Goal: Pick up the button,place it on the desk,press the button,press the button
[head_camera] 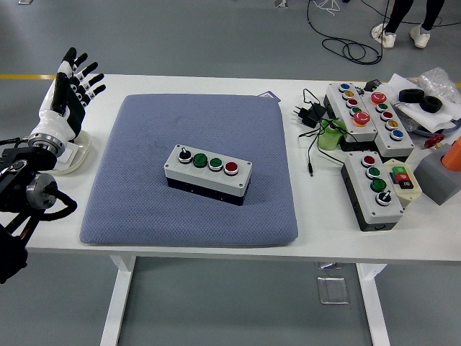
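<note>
One hand in view: the left hand (70, 90) is hovering over the table's (216, 249) left end, well to the left of the box and a little beyond it.
Hand state: the fingers (88, 81) are spreading apart, pointing up and away from the robot, gripping nothing.
Arm: the black forearm is coming in from the left edge, below the hand.
Under the hand: a white dish (78, 155) is sitting on the table at the wrist, just left of the pad.
Box: the grey button box (208, 173) is lying well to the hand's right, on the middle of the blue pad (144, 194), touched by nothing.
Box top: a black knob (184, 155) is sitting nearest the hand, then two green buttons, then a red button (230, 168) farthest from it.
Far right of the hand: more button boxes (367, 115), a black plug (306, 113) with cable and other clutter are crowding the table's other end.
Top edge: a person's shoes (400, 34) are showing on the floor beyond the table.
</note>
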Controlling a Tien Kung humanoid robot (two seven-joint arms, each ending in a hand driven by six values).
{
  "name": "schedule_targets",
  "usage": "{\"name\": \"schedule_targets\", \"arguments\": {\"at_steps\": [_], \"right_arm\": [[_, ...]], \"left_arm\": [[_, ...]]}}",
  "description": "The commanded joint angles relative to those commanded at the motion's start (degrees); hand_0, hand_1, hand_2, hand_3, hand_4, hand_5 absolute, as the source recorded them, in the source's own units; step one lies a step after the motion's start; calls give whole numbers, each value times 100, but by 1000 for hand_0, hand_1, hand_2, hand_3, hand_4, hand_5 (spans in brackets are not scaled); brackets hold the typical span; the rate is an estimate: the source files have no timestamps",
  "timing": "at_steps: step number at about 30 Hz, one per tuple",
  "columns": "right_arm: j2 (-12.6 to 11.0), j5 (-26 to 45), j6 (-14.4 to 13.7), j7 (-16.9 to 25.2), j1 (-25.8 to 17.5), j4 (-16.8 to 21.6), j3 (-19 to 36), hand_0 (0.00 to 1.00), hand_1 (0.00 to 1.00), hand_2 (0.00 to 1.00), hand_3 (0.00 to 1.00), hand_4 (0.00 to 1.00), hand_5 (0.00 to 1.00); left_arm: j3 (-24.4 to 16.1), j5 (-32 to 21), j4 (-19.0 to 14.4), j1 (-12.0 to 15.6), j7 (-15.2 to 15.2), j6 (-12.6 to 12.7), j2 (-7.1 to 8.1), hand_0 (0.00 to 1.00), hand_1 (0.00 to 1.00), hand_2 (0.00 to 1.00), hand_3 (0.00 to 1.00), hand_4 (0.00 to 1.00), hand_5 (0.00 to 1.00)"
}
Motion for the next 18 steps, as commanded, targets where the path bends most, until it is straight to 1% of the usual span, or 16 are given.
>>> {"name": "schedule_targets", "arguments": {"at_steps": [6,18], "right_arm": [[-2,-12,3,1,9,0,10,641,462,615,561,299,220],[-2,-33,10,-4,23,0,27,640,462,616,561,298,221]], "left_arm": [[-8,29,33,-3,46,-44,15,846,869,920,959,696,998],[-41,13,99,7,61,-40,38,863,875,925,963,689,998]]}}
